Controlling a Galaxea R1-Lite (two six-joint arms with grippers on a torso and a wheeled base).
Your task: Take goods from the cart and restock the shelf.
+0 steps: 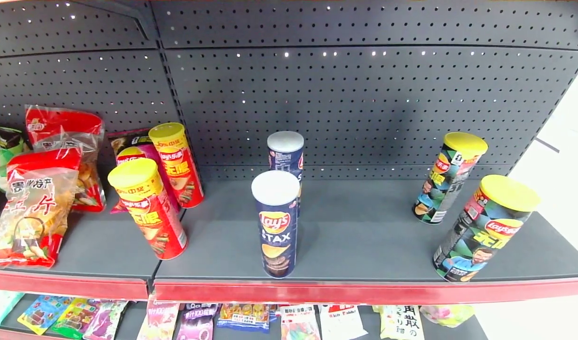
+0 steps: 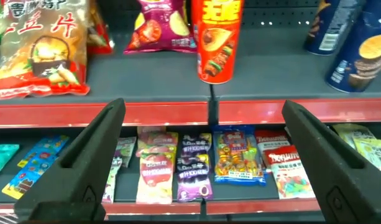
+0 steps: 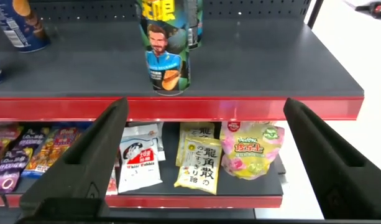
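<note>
Chip cans stand upright on the grey shelf (image 1: 364, 236): two red ones (image 1: 149, 208) at the left, two dark blue ones (image 1: 275, 222) in the middle, two patterned yellow-lidded ones (image 1: 484, 229) at the right. My left gripper (image 2: 202, 162) is open and empty, hanging in front of the shelf's red lip below the front red can (image 2: 216, 37). My right gripper (image 3: 206, 162) is open and empty too, in front of the lip below the front patterned can (image 3: 166, 46).
Snack bags (image 1: 31, 208) lean at the shelf's far left. A lower shelf holds rows of small candy and snack packets (image 2: 196, 162), with a yellow-green bag (image 3: 251, 149) near its right end. Bare shelf room lies between the blue and patterned cans.
</note>
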